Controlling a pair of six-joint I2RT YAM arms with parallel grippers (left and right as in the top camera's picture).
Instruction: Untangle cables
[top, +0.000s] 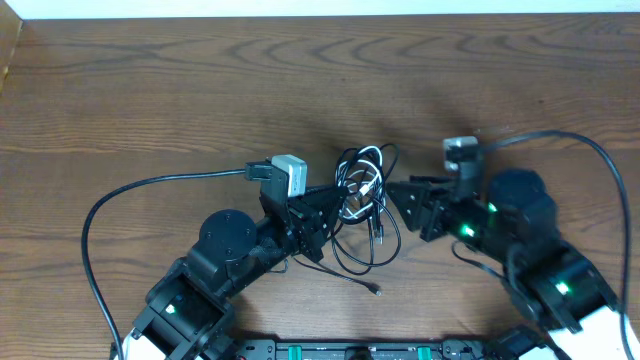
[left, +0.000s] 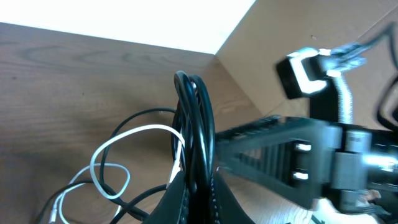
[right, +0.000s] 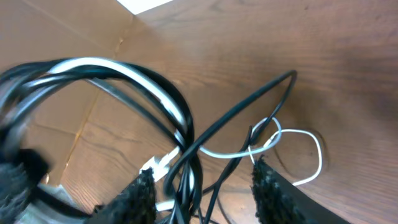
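While left gripper pinches the cables and right gripper stands half-open, we judge them knotted, untangling barely begun.

Dark wood-grain table, white strip beyond

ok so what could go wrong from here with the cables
1. The left gripper pinches several black loops at once; pulling may drag everything along instead of freeing one strand.
2. The white cable loops around a black cable just ahead of the right gripper's open fingers; closing and pulling there could tighten it.
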